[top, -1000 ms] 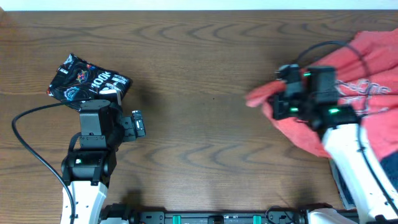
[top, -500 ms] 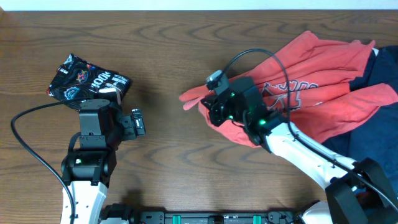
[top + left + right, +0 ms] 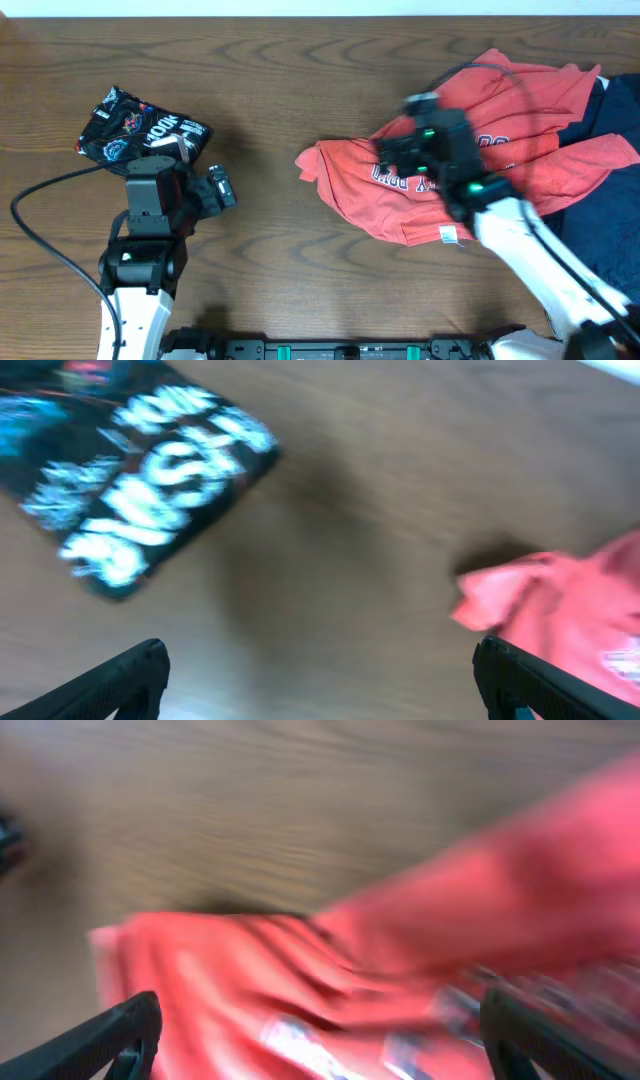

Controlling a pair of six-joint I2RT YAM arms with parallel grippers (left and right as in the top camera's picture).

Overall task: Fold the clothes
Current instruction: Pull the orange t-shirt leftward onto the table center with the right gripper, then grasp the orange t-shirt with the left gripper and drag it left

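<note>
Right arm reaches in from lower right, right gripper (image 3: 400, 155) spread wide and empty over the red shirt (image 3: 345, 195), right of centre; 0.5 s ago the shirt bunched beneath it. Left gripper (image 3: 218, 188) gapes empty.

Work surface and surroundings: one dark wood-grain table, with a pale band beyond its far edge.

The table (image 3: 300, 100) fills almost the whole overhead view; its top is dark brown with long, wavy grain lines running from side to side and a matte finish. A narrow pale strip (image 3: 320, 7) runs along the far edge; whether it is wall or floor cannot be told. Both wrist views show the same brown top (image 3: 350, 480) (image 3: 300, 800), blurred. Lighting is even and diffuse: shadows on the top are soft-edged and lie close to whatever casts them. No window or lamp is in frame.
</note>
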